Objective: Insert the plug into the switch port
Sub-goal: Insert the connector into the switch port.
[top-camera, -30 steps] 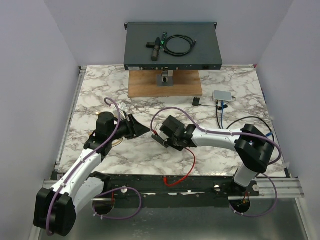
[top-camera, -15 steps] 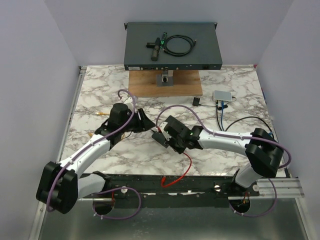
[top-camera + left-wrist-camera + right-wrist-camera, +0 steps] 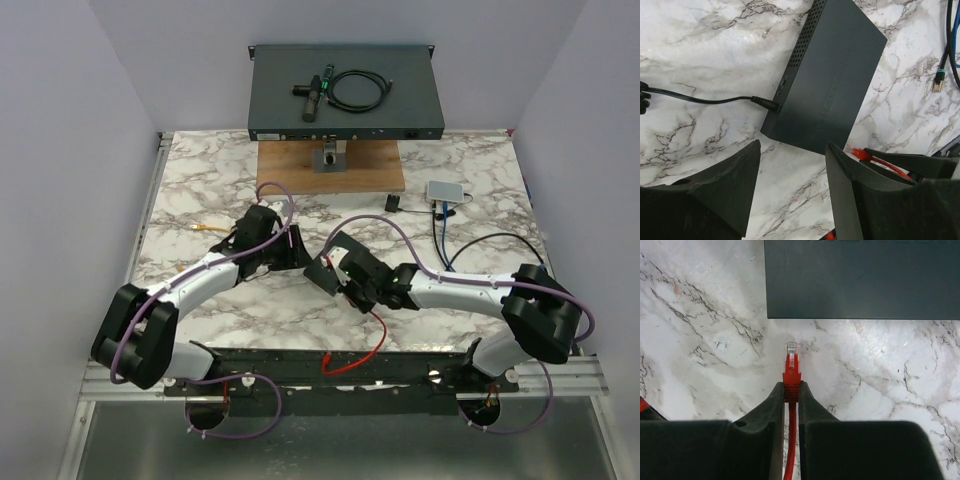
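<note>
The switch (image 3: 830,75) is a small dark box lying flat on the marble, with a black power lead (image 3: 705,99) plugged into its far side. It fills the top of the right wrist view (image 3: 860,280); no port shows in either view. My right gripper (image 3: 792,387) is shut on the red plug (image 3: 792,362), whose clear tip points at the switch's edge, a short gap away. The plug also shows in the left wrist view (image 3: 858,152). My left gripper (image 3: 792,145) is open and empty, just short of the switch's near corner. From above, both grippers, left (image 3: 298,252) and right (image 3: 343,288), meet mid-table.
A large rack unit (image 3: 345,90) stands at the back behind a wooden board (image 3: 330,165). A white adapter (image 3: 446,190) with a blue cable (image 3: 440,232) and a small black block (image 3: 393,202) lie at the right. The red cable (image 3: 378,325) trails to the front edge.
My left arm has lowered its open gripper toward the switch. My right arm has barely moved with the plug still held.
</note>
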Motion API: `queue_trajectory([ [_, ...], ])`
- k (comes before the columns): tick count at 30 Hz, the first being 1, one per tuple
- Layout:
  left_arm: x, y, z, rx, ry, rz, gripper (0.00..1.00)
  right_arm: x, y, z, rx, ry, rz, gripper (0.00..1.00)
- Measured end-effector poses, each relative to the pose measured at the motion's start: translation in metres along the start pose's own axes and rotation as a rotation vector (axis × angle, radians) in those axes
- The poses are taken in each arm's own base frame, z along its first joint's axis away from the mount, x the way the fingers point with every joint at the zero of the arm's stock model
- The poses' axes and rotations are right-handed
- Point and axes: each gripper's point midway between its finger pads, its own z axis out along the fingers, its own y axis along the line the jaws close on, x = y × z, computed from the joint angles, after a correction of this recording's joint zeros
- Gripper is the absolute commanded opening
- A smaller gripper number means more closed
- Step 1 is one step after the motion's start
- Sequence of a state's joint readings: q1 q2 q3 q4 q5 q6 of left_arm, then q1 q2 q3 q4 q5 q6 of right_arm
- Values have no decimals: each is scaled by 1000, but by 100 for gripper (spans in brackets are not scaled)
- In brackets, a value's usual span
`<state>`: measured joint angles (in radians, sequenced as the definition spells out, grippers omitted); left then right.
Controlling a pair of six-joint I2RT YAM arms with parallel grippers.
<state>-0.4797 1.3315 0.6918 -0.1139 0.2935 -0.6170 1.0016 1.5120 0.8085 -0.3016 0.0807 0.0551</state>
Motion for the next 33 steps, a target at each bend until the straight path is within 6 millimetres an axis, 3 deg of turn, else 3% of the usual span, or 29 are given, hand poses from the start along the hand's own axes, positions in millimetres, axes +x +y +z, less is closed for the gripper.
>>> queue_trajectory([
  [14,-1,9,24,-30,48,10,53,-17,0,5,6,-91,33,1],
  [22,6,12,34,-23,88,8,50,-16,1,7,6,-88,55,1],
  [33,14,10,43,17,123,12,41,-18,-1,11,23,-72,65,1],
])
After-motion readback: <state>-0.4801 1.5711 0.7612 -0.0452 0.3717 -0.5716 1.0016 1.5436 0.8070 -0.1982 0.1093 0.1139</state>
